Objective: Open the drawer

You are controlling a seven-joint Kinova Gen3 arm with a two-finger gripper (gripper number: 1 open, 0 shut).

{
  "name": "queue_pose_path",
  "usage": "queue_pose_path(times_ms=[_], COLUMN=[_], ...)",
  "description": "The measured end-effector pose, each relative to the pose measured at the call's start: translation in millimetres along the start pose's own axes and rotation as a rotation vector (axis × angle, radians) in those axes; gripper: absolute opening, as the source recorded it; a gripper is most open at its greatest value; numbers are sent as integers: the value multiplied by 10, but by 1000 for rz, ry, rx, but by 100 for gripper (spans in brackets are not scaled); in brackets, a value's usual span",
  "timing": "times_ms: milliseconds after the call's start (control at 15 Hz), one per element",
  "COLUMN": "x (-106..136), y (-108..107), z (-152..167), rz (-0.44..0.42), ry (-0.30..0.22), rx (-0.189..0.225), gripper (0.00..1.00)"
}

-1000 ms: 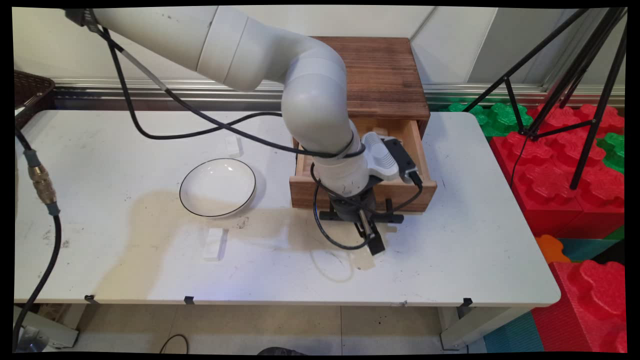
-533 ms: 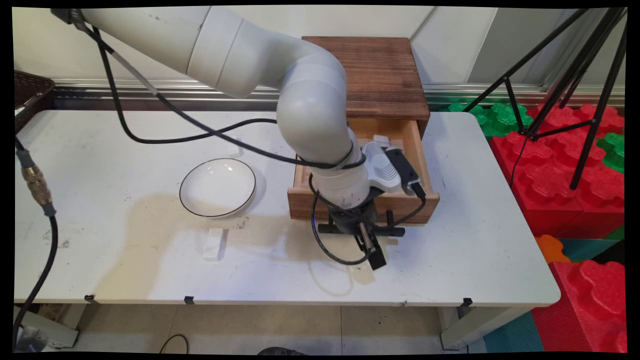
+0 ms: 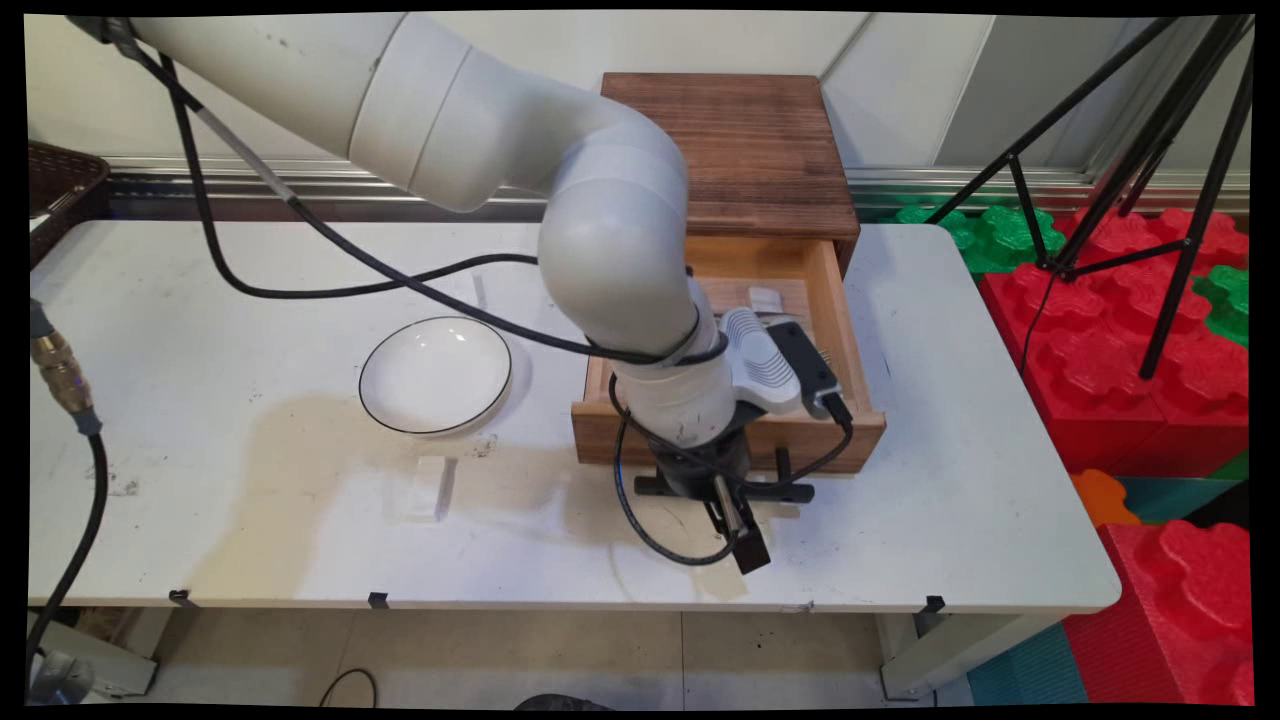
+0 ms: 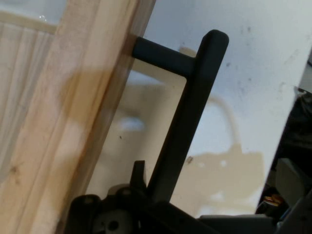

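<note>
My gripper (image 3: pixel 742 530) hangs in front of the open drawer (image 3: pixel 600 445) of a wooden cabinet (image 3: pixel 740 150) and is shut on the drawer's black bar handle (image 3: pixel 790 490). In the hand view the handle (image 4: pixel 195 112) runs up from between the gripper's (image 4: pixel 146 197) linkage, standing off the light wooden drawer front (image 4: pixel 73 122) on a short post. The drawer is pulled well out toward the table's near edge. A small white piece (image 3: pixel 765 297) lies inside it; the arm hides much of the drawer's inside.
A white bowl with a dark rim (image 3: pixel 435 374) sits left of the drawer, and a small white block (image 3: pixel 430 488) lies nearer the front edge. A dark basket (image 3: pixel 60 185) is at the far left. A black tripod (image 3: pixel 1150 150) and red foam blocks (image 3: pixel 1120 330) stand right of the table.
The gripper has moved toward the table's near edge with the handle, and the drawer has slid further out of the cabinet, showing more of its inside.
</note>
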Motion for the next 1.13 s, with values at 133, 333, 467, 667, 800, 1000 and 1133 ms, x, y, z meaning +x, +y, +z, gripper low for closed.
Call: queue_pose_path(times_ms=[133,333,467,667,800,1000,1133], x=[-20,-37,-44,-51,-60,-65,-69], y=[40,98,130,171,196,211,211], z=[-5,-13,-20,-28,-37,-49,-60], rz=[-1,1,1,0,-2,-2,-1], ry=[-2,-1,2,4,7,10,14], rx=[-4,-7,-6,-5,-3,4,11], gripper=[100,100,100,100,100,100,100])
